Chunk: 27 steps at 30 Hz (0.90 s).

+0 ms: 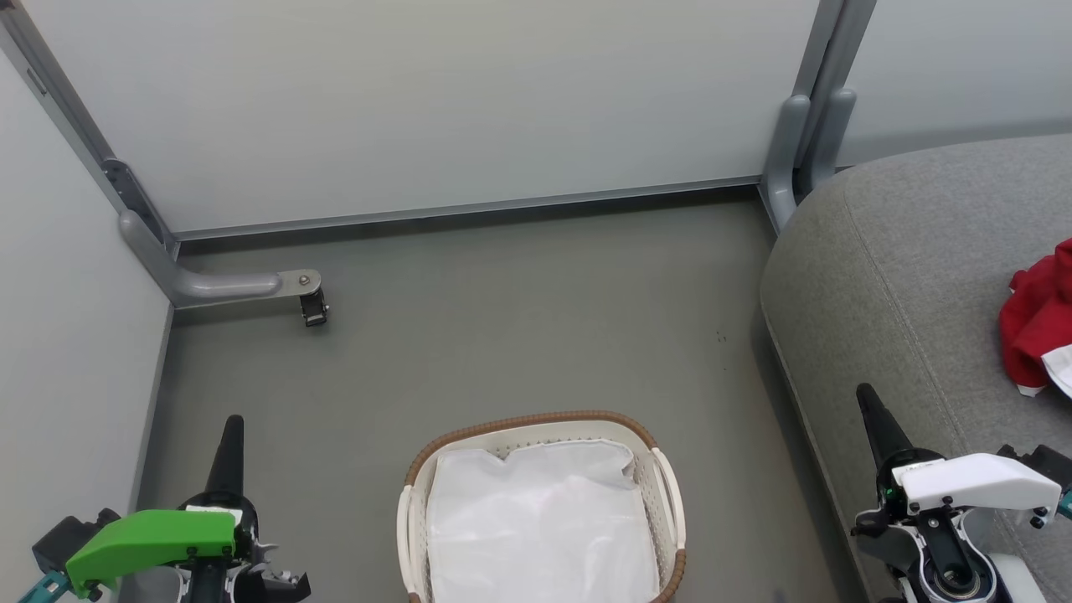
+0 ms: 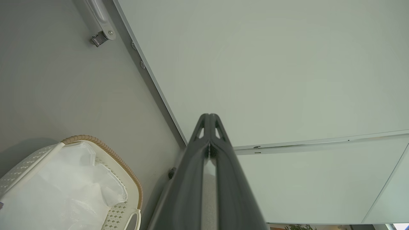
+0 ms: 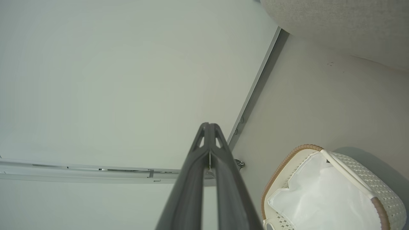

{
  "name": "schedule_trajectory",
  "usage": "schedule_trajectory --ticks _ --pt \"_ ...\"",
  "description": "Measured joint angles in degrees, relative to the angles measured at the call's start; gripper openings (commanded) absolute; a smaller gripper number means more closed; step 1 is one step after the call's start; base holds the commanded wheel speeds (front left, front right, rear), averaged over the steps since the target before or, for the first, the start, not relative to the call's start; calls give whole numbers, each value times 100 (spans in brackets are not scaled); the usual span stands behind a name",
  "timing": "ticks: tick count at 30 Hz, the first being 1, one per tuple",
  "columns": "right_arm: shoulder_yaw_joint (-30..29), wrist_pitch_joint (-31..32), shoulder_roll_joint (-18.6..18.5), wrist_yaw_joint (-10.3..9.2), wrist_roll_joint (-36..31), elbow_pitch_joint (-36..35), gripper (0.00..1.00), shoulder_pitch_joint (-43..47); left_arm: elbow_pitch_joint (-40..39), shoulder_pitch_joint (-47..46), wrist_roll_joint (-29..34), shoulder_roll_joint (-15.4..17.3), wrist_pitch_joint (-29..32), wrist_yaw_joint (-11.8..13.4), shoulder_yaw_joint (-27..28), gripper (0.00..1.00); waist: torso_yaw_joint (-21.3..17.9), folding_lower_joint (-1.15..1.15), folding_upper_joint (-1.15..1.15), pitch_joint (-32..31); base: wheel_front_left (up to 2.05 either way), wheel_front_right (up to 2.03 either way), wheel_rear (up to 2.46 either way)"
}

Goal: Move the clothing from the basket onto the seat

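Clothing (image 1: 1035, 328) partly off-frame on seat (image 1: 904, 268)

Cut off at the edges
The clothing (image 1: 1034, 322) runs off the right edge; the basket (image 1: 536, 419) loses its near end below.

Even, bright, diffuse light; soft shadow beside the oval white perforated plastic basket (image 3: 361, 179); wrist views bend at edges.
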Motion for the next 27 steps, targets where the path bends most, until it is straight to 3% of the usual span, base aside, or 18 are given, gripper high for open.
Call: schedule_trajectory --ticks 27 --pt "-180 297 -7 0 1138 -226 0 43 -158 -95 -1065 5 301 -44 101 0 -31 0 0 -51 0 0 0"
